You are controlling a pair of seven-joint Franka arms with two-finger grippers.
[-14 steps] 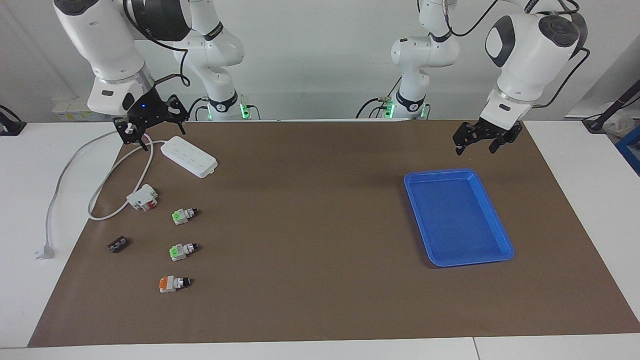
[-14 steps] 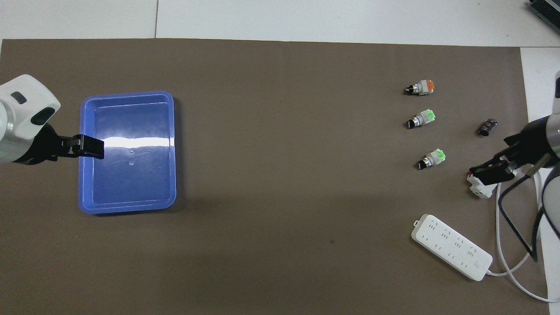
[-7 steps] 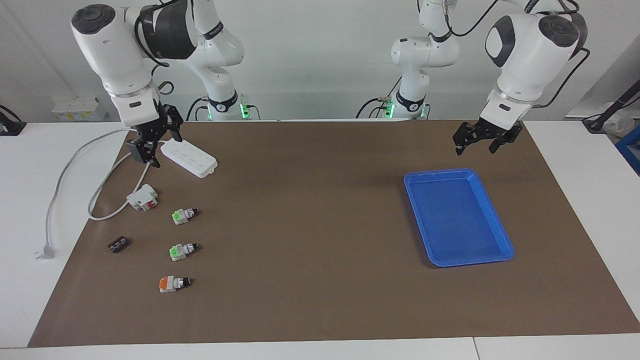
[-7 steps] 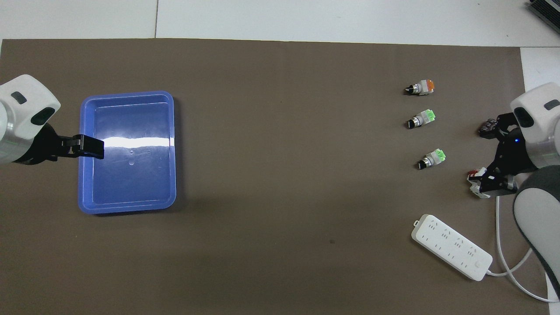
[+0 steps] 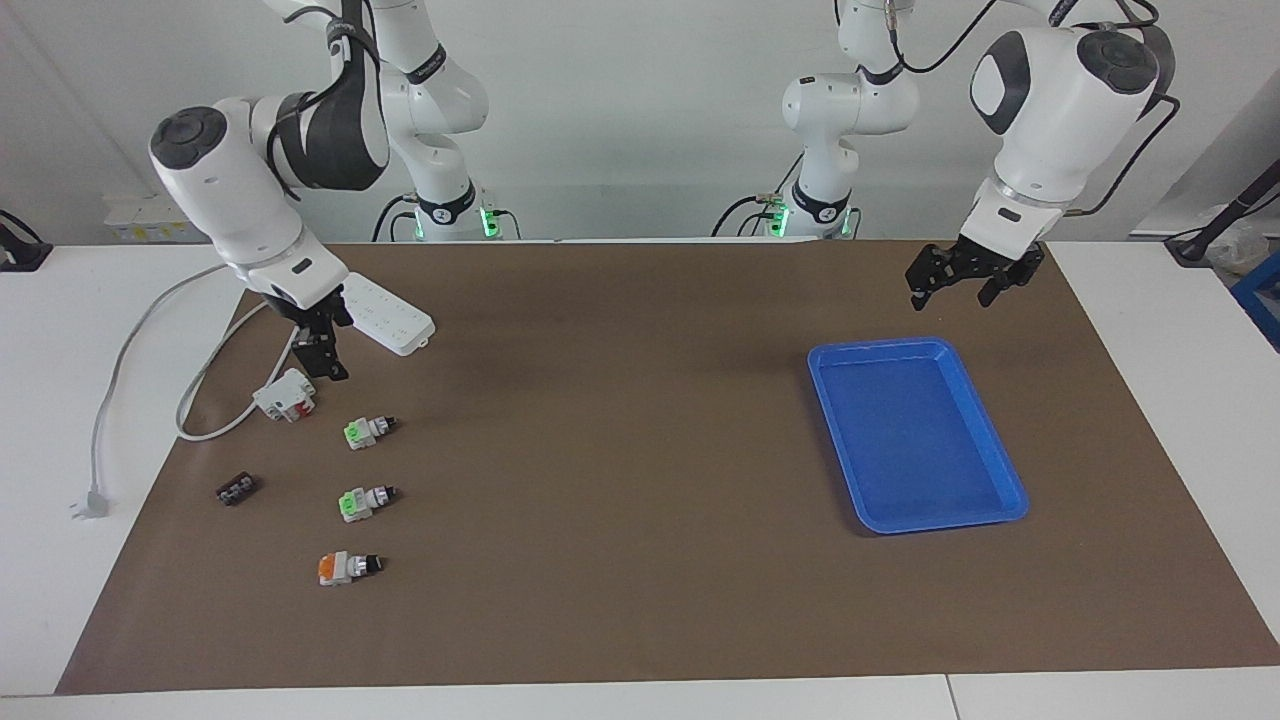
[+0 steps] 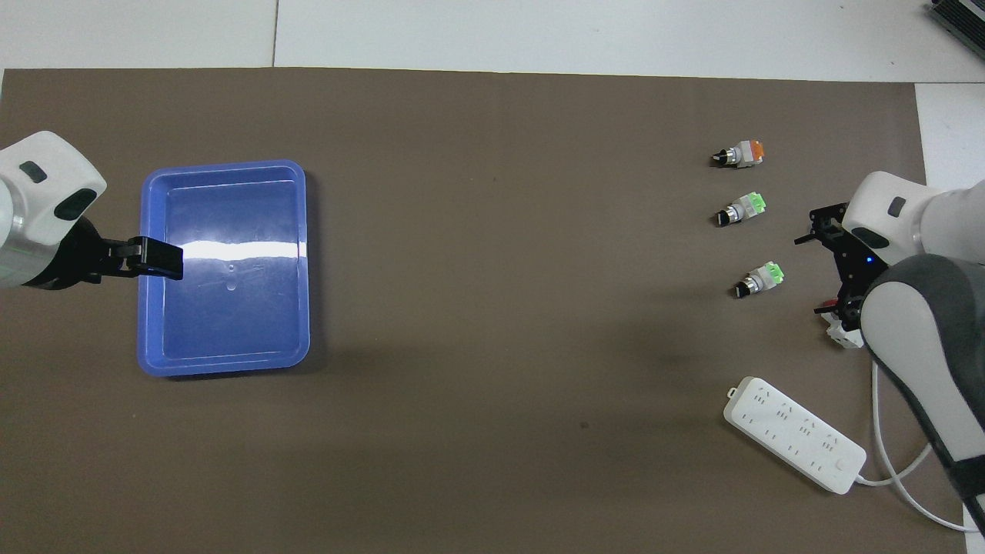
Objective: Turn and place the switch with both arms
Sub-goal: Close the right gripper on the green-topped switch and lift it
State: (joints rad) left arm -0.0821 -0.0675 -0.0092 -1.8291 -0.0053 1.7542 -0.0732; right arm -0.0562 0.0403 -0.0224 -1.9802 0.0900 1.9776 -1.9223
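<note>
Blue tray (image 5: 1005, 470) holds nothing.

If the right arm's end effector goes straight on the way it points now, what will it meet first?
The right end effector points steeply down over the mat, open and empty. Its line probably ends at the nearer green switch. Depth is uncertain.

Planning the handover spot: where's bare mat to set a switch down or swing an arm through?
Widest free patch: the brown mat between the blue tray and the switch column, across its whole depth. The tray's inside is bare too. Crowded at the right arm's end: two green switches, orange switch, white-and-red block, power strip, with the right claw low there.
</note>
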